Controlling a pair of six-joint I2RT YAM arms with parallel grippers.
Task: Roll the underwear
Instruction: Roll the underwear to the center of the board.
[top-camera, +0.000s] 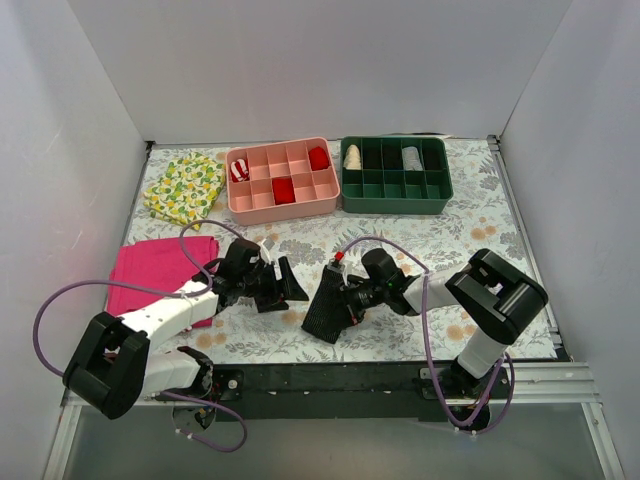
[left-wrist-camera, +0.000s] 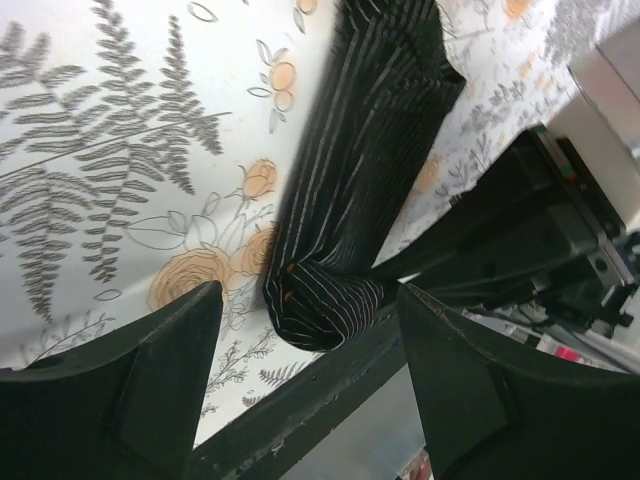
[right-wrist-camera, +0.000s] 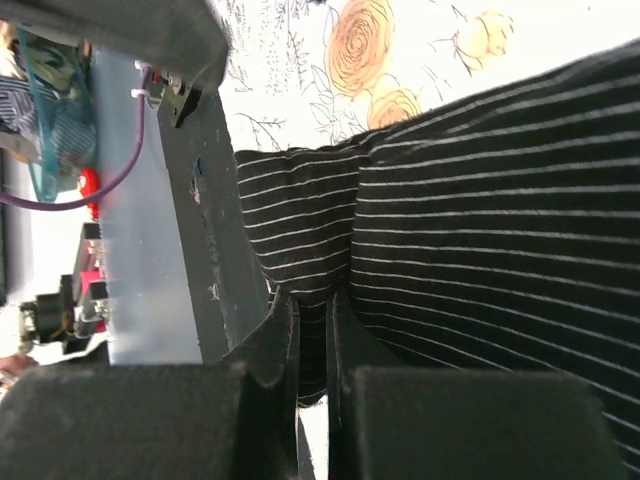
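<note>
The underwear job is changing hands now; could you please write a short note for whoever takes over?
Left gripper: open, facing one end of the underwear, not gripping.
Right gripper: shut, pinching the underwear's fabric.
The underwear lies on the table between the arms, bunched lengthwise.
Done: apparently a lengthwise fold.
Left: roll it compact.

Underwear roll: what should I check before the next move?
1. Right hand gripping the underwear: ok, shut on the fabric.
2. Left hand free: ok, open and empty.
3. Underwear rolled tight: not ok, it is a long loose fold.
4. Pink cloth apart from the underwear: ok.
</note>
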